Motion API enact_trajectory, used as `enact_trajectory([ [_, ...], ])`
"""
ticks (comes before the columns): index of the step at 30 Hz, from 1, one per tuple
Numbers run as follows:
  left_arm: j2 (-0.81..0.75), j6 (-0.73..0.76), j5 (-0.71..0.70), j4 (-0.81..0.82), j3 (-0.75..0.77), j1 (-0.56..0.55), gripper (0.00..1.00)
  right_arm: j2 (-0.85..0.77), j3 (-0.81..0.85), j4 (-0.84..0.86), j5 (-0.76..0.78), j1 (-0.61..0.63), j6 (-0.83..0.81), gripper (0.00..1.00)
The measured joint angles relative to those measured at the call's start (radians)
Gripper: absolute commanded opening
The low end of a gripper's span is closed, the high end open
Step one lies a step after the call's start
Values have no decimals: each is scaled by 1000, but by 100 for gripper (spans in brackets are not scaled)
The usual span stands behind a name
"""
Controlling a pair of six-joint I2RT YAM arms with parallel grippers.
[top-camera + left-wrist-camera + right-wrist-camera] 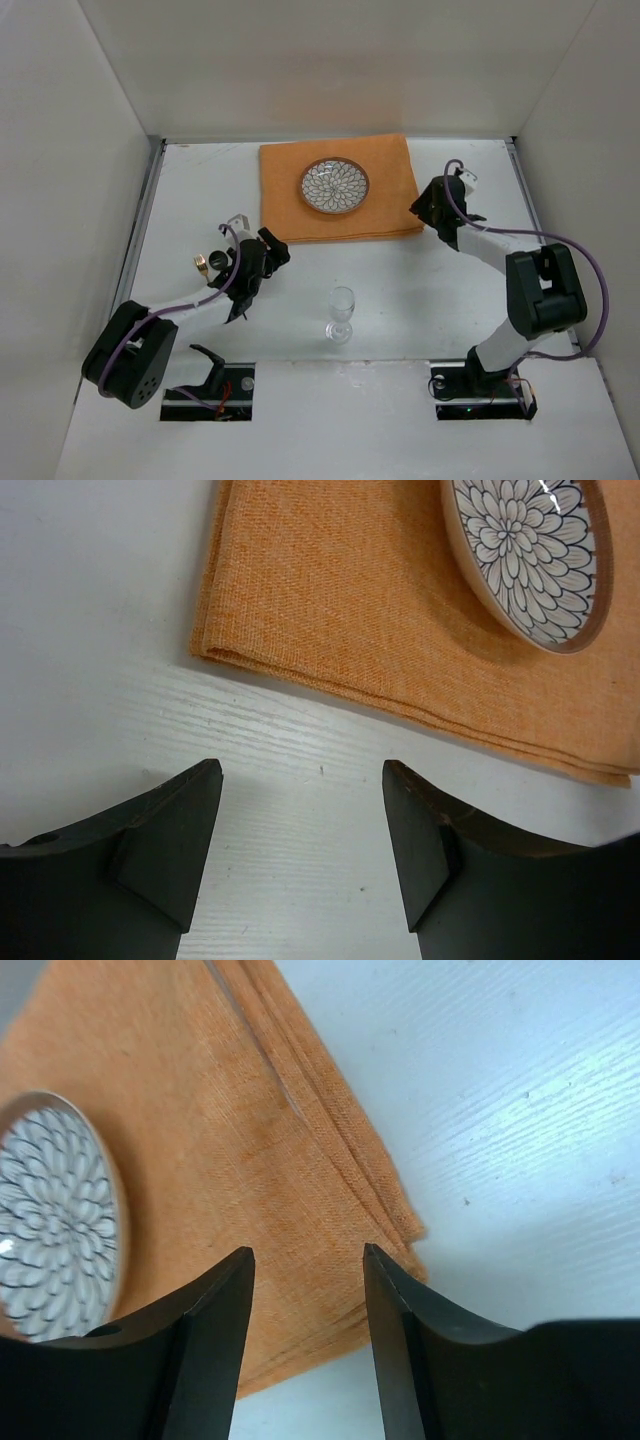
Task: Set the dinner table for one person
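Note:
The white dinner table (420,290) carries a folded orange cloth mat (340,188) at the back middle. A round flower-patterned plate (334,186) lies on the mat. A clear stemmed glass (342,314) stands upright near the front middle. My left gripper (273,246) hovers just off the mat's near left corner (215,650); its jaws are open and only bare table (100,630) shows between them (302,770). My right gripper (420,209) is over the mat's near right corner (400,1230), open (308,1252), with cloth below and nothing gripped. The plate (55,1225) shows at the left there.
A small gold-coloured object (201,263) lies beside the left arm, partly hidden by it. White walls close in the table on the left, back and right. The plate (530,555) shows at the top right of the left wrist view.

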Motion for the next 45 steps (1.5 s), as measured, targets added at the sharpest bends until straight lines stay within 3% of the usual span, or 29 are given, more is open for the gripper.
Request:
enact_trajectory([
  [11,4,-8,-21,-14,3,0,64,87,84,-155,4,5,-182,52],
  [16,3,-10,-22,-14,3,0,64,130,98,-192,6,3,-212,48],
  [19,3,-10,-23,-14,3,-4,64,137,109,-210,6,-1,-223,39],
  [29,-36,-10,-23,-13,3,-3,64,137,142,-223,4,-8,-238,39],
  [30,-40,-10,-23,-12,3,-3,64,137,142,-223,4,-8,-239,19],
  [33,-44,-10,-22,-12,3,1,64,160,188,-271,6,-12,-250,39],
  [37,-44,-10,-22,-11,3,2,64,159,224,-275,26,-7,-279,43],
  [41,-44,-10,-21,-10,3,0,62,183,347,-292,13,9,-313,18],
  [45,-44,-10,-20,-6,3,0,62,322,609,-290,-64,15,-319,14],
])
